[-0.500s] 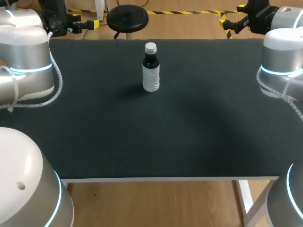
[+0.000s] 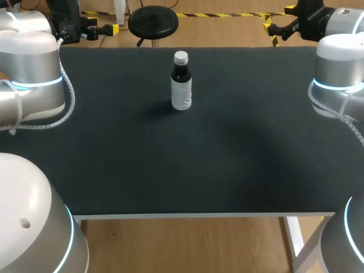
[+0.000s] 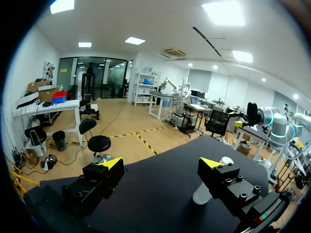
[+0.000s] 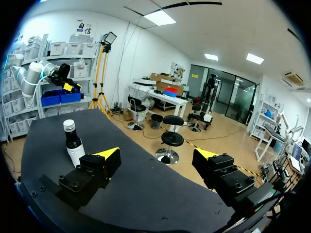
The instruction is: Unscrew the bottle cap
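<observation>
1. head view: the bottle stands upright on the black table, toward the far edge and near the middle, with its white cap screwed on. the left arm and right arm sit at the two sides, both well apart from it. the bottle is small, with dark contents and a pale label around the lower body. i judge it light and rigid, narrow at the base, so a sideways push would tip it easily.

2. left wrist view: the left hand is released, its yellow tips wide apart with nothing between them. the bottle shows partly behind one finger, outside the gap. its cap only just shows above that finger.

3. right wrist view: the right hand is also released and empty. the bottle stands ahead of it and off beside one finger, not between the two. the cap is clearly seen above the dark neck.

4. handling, as a judgement: the labelled body is the best place for one hand to clamp, since it is broad and likely less slippery than bare wall. the other hand should take the cap from two sides. the cap is small and shallow, so a shallow or off-centre grip may slip.
</observation>
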{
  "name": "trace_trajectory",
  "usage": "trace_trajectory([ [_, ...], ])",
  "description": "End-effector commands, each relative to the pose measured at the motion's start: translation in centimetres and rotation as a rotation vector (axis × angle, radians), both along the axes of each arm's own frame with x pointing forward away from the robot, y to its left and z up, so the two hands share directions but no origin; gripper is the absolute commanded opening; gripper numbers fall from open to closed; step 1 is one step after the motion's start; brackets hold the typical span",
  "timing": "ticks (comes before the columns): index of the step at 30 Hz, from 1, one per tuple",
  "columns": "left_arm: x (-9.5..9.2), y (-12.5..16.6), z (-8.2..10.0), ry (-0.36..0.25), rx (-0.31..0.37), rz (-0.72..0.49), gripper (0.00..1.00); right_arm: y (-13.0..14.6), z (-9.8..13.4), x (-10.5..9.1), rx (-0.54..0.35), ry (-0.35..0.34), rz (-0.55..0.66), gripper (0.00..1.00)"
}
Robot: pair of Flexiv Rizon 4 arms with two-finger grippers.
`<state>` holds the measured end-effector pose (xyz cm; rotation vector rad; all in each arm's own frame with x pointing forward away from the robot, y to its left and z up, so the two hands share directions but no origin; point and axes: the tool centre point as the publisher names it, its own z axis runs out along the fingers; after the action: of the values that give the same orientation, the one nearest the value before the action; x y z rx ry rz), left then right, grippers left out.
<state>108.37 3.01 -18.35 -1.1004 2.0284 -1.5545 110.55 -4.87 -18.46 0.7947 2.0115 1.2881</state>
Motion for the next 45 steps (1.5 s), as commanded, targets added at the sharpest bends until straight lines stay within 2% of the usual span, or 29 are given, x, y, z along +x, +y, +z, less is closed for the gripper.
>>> trace_trajectory([
  [1, 0.0, 0.0, 0.1, 0.003, 0.001, 0.0, 1.0, -0.1, 0.0, 0.0, 0.001, -0.001, 0.002, 1.0],
  [6, 0.0, 0.0, 0.1, 0.003, 0.001, 0.0, 1.0, -0.1, 0.0, 0.0, 0.001, -0.001, 0.002, 1.0],
  [8, 0.1, -0.4, -0.2, -0.03, 0.011, -0.075, 1.0, -0.1, 0.0, 0.0, 0.001, -0.001, 0.002, 1.0],
  [9, 0.2, -1.2, -0.4, -0.071, -0.004, -0.15, 1.0, -0.1, 0.0, 0.0, 0.001, -0.001, 0.002, 1.0],
  [10, 0.2, -1.4, -0.6, -0.079, -0.01, -0.174, 1.0, -0.1, 0.0, 0.0, 0.001, -0.001, 0.002, 1.0],
  [11, 0.3, -1.6, -0.9, -0.117, 0.008, -0.22, 1.0, -0.1, 0.0, 0.0, 0.001, -0.001, 0.002, 1.0],
  [12, 0.2, -1.9, -1.1, -0.153, -0.017, -0.291, 1.0, -0.1, 0.0, 0.0, 0.001, -0.001, 0.002, 1.0],
  [13, 0.1, -2.0, -1.4, -0.154, -0.018, -0.293, 1.0, -0.1, 0.0, 0.0, 0.001, -0.001, 0.002, 1.0],
  [15, -0.2, -2.4, -1.9, -0.205, -0.017, -0.389, 1.0, -0.1, 0.0, 0.0, 0.001, -0.001, 0.002, 1.0],
  [17, -0.3, -2.6, -2.5, -0.208, -0.023, -0.426, 1.0, -0.1, 0.0, 0.0, 0.001, -0.001, 0.002, 1.0],
  [24, -2.3, -3.8, -4.4, -0.313, -0.126, -0.678, 1.0, -0.1, 0.0, 0.0, 0.001, -0.001, 0.002, 1.0],
  [27, -3.2, -4.6, -4.9, -0.349, -0.168, -0.751, 1.0, -0.1, 0.0, 0.0, 0.001, -0.001, 0.002, 1.0],
  [35, -4.1, -6.9, -6.5, -0.37, -0.215, -0.829, 1.0, -0.1, 0.0, 0.0, 0.001, -0.001, 0.002, 1.0],
  [45, -3.9, -9.6, -8.3, -0.333, -0.26, -0.87, 1.0, -0.1, 0.0, 0.0, 0.001, -0.001, 0.002, 1.0],
])
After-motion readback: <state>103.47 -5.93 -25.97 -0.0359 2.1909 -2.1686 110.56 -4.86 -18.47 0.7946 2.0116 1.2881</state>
